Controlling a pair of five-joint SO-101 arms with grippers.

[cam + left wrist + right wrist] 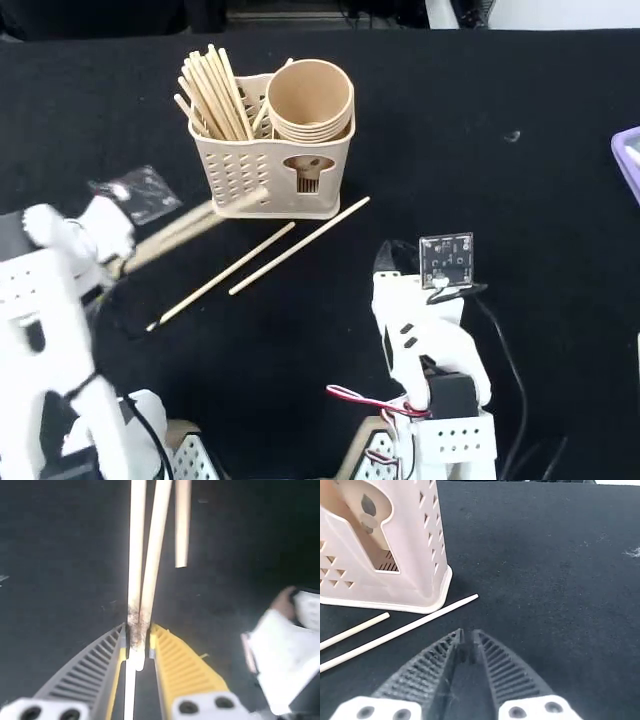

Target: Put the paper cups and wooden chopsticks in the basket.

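Nearby, clear wrapper (140, 192) beside basket (250, 172).

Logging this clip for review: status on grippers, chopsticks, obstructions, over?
Left gripper shut on chopstick pair. Right gripper shut, empty. Paper cups in basket; two loose chopsticks on table near it. Nothing in the way.

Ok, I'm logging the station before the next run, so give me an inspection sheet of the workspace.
Surface: black cloth covers the table.
Job's things: basket holds stacked paper cups and a bundle of chopsticks; two loose chopsticks lie before it.
Clutter: clear wrapper near the left arm.
Grippers: left gripper shut on a pair of chopsticks; right gripper shut, empty.
Cables: red and white wires; black cable on the cloth.
Surroundings: purple object at the table's edge.
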